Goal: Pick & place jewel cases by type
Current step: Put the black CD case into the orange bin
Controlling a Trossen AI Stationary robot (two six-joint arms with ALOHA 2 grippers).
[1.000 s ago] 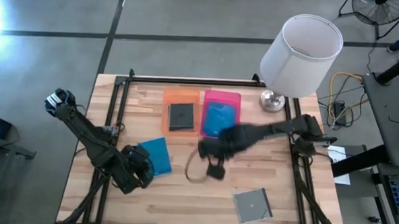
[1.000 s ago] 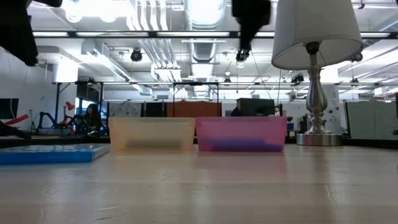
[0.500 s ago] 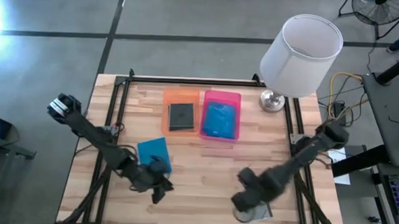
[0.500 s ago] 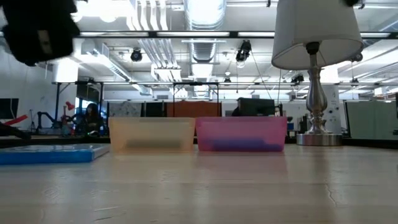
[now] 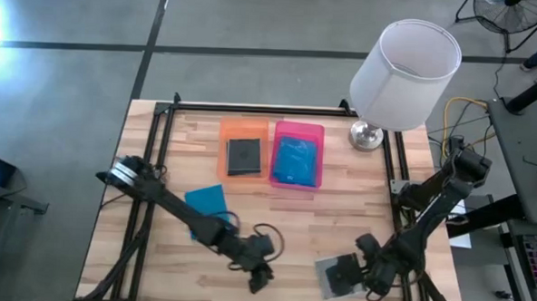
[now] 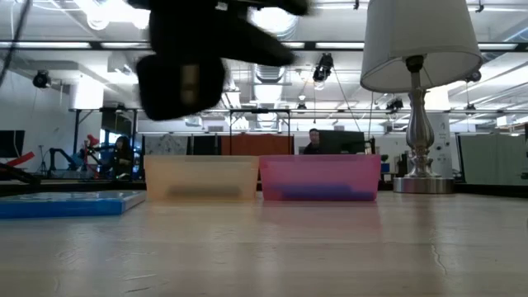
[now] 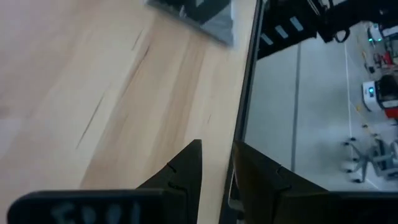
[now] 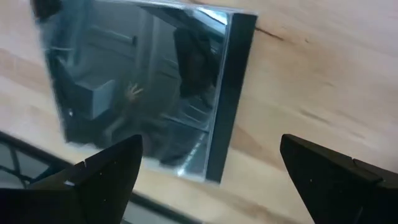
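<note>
your right gripper (image 5: pixel 358 274) hangs low with fingers spread wide; your left gripper (image 5: pixel 261 275) has fingers nearly together.

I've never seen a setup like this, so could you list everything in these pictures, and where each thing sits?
Orange translucent plastic tray: one, back middle of the table, holding a dark grey square jewel case.
Pink translucent plastic tray: one, right beside the orange one, holding a blue jewel case.
Bright blue square jewel case: one, loose on the table's left.
Clear silvery jewel case: one, front right corner.
White-shaded lamp with metal base: one, back right corner.
Wooden table: one.
People: far off in the room behind.
Left gripper: front middle, fingers nearly shut, empty.
Right gripper: over the silvery case, fingers open.
</note>
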